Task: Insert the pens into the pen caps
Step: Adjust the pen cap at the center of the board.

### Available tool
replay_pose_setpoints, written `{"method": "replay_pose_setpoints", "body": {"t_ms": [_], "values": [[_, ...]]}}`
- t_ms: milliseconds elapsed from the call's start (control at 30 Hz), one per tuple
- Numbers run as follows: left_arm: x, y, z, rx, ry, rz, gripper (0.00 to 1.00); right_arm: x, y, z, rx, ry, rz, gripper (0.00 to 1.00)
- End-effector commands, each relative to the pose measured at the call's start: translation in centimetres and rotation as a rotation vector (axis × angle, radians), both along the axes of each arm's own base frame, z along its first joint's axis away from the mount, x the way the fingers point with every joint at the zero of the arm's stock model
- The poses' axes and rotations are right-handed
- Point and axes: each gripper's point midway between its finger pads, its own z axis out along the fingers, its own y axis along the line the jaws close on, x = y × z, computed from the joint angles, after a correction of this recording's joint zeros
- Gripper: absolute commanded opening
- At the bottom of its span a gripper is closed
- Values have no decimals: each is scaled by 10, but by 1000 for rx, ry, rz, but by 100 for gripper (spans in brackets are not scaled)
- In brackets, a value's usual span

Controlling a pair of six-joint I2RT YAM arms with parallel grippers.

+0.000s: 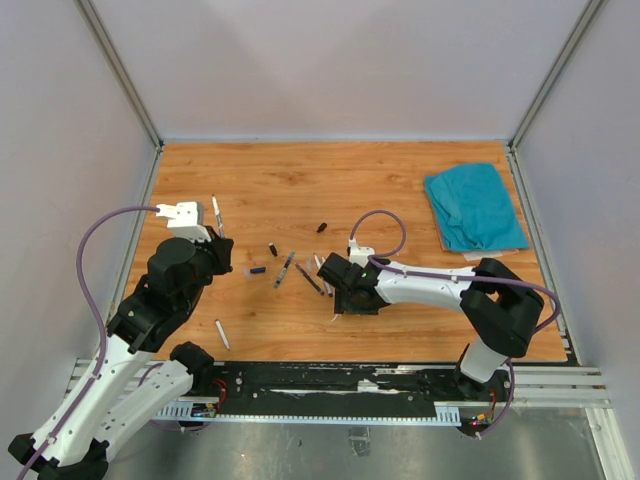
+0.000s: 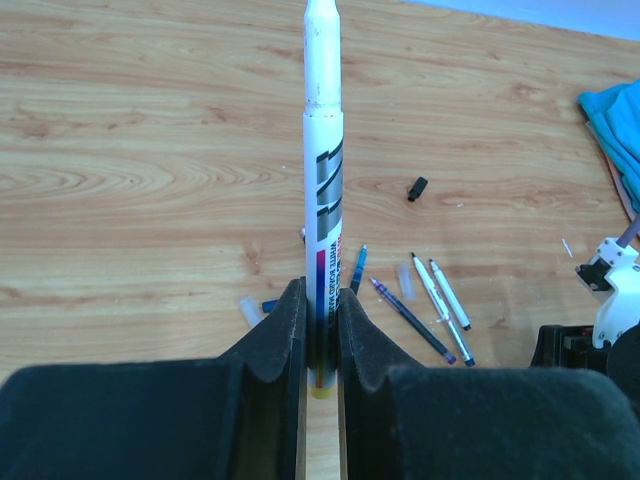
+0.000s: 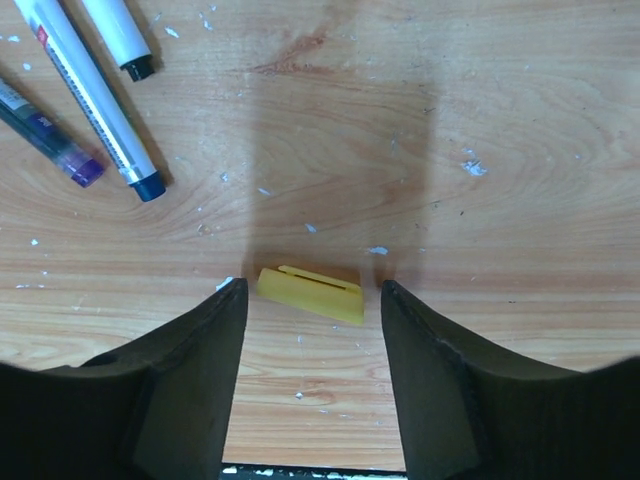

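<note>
The left fingers (image 2: 296,312) clamp a white pen (image 2: 323,150) near its yellow end. The right fingers (image 3: 215,340) stand apart, straddling a yellow cap (image 3: 310,293) lying on the wooden worktop (image 3: 450,120).

Held item: white marker pen with grey bands and a yellow end (image 2: 322,180), clamped lengthwise in the left gripper (image 2: 322,300). Between the spread fingers of the right gripper (image 3: 312,292), touching neither: stubby yellow plastic cap (image 3: 310,293), on its side. Elsewhere: slim loose pens (image 1: 285,268) clustered together, small black caps (image 1: 272,248) scattered beside them.
</note>
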Motion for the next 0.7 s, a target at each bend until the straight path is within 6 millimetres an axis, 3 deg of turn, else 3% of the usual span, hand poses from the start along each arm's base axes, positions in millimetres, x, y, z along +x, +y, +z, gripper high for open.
{"method": "replay_pose_setpoints", "body": {"t_ms": [0, 500, 667], "values": [[3, -1, 5, -6, -28, -6, 0, -2, -1, -1, -44, -10, -5, 55], [3, 0, 6, -5, -31, -4, 0, -3, -6, -7, -73, -6, 39, 39], [3, 1, 6, -4, -29, 2, 1, 4, 3, -1, -66, -50, 253, 35]]}}
